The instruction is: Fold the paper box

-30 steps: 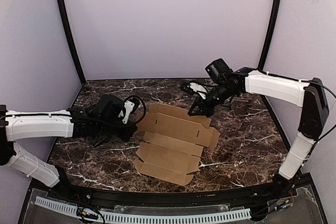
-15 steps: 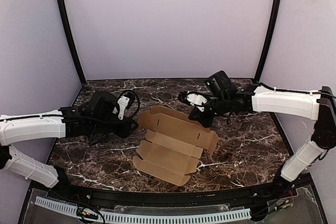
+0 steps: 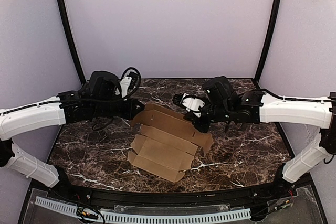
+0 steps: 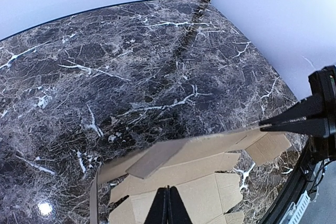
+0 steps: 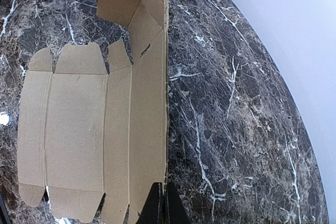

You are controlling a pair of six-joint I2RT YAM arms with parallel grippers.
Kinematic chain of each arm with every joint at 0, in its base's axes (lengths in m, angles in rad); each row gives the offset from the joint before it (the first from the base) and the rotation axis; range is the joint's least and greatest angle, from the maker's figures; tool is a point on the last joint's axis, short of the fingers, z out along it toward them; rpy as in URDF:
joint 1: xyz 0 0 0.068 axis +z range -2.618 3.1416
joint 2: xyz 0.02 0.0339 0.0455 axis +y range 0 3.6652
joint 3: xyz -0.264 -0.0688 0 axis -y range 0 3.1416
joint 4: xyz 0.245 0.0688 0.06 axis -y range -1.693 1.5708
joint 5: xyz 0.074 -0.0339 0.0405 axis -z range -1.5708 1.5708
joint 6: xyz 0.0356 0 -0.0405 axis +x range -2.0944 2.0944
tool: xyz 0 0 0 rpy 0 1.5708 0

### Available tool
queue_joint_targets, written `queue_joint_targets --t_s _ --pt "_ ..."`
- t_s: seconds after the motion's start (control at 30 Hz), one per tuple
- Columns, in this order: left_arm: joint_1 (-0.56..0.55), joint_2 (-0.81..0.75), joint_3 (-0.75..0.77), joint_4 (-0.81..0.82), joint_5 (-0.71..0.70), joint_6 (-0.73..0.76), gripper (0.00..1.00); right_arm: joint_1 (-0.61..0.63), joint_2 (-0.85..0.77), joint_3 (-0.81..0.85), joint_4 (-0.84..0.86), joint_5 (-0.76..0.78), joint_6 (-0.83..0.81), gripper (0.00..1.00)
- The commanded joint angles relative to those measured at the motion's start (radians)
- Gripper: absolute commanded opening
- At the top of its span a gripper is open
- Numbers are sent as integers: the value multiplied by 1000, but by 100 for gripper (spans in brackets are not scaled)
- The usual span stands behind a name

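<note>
Dark marble table (image 3: 247, 150), centre: paper box (image 3: 163, 150) mostly flat, twelve-o'clock edge lifted, pinched tight by right gripper (image 3: 202, 125) at two, left gripper shut near ten. Risk: tearing or skewing under uneven pull.

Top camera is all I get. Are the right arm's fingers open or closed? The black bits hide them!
Observer: Closed. In the right wrist view the right fingers are pressed together right at the long edge of the box, and they seem to be pinching it.
Operator: What about the other arm's fingers?
Observer: Closed too. In the left wrist view the left fingers are shut, with the cardboard just beyond their tips. I can't tell if they grip it.
</note>
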Motion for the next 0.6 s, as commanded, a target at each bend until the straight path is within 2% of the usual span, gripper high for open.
queue_joint_targets --t_s 0.0,0.37,0.57 --pt "21 24 45 -51 -13 -38 0 52 -28 -24 37 95 25 0" --pt "58 -3 52 -72 -40 -40 0 113 -24 -43 35 172 32 0" --pt "59 16 47 -64 12 -43 0 129 -16 -34 52 171 36 0"
